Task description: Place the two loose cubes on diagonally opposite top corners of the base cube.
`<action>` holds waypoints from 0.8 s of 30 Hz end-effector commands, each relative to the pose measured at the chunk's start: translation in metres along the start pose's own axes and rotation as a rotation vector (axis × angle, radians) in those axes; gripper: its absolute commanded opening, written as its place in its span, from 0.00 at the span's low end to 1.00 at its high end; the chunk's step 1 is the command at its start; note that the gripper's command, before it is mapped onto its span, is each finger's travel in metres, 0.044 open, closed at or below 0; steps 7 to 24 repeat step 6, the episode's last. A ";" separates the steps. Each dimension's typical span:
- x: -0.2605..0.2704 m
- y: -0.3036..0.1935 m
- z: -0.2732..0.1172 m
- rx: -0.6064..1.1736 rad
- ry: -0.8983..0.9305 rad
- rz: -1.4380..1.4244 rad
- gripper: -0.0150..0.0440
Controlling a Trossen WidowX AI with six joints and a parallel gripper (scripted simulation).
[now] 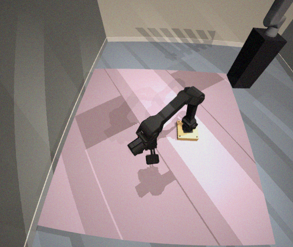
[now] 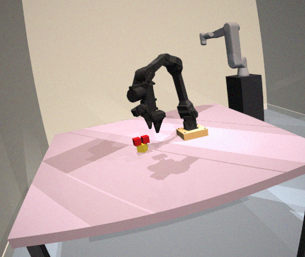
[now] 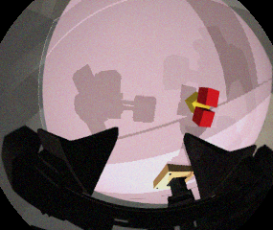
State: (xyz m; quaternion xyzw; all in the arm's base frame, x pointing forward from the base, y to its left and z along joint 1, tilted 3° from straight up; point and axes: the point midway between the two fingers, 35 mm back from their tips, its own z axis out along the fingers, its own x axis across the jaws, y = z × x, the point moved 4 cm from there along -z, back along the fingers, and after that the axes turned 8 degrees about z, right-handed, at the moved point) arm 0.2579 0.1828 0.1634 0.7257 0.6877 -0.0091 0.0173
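Observation:
The yellow base cube stands on the pink table. Two red cubes rest on top of it at opposite corners. In the exterior view they are the left red cube and the right red cube; the wrist view shows an upper red cube and a lower red cube. Both look level, with a narrow gap whose width I cannot measure. My gripper is open and empty, above and to the right of the cubes in the exterior view, clear of them. In the top view the cubes are hidden.
My arm's base stands on a yellowish mounting block. A grey robot arm stands on a black pedestal behind the table. Shadows of my arm fall across the table.

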 end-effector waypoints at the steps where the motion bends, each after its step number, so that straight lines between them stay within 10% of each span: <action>1: 0.003 0.000 -0.002 -0.003 0.007 0.003 0.93; 24: 0.003 0.000 -0.002 -0.003 0.007 0.003 0.93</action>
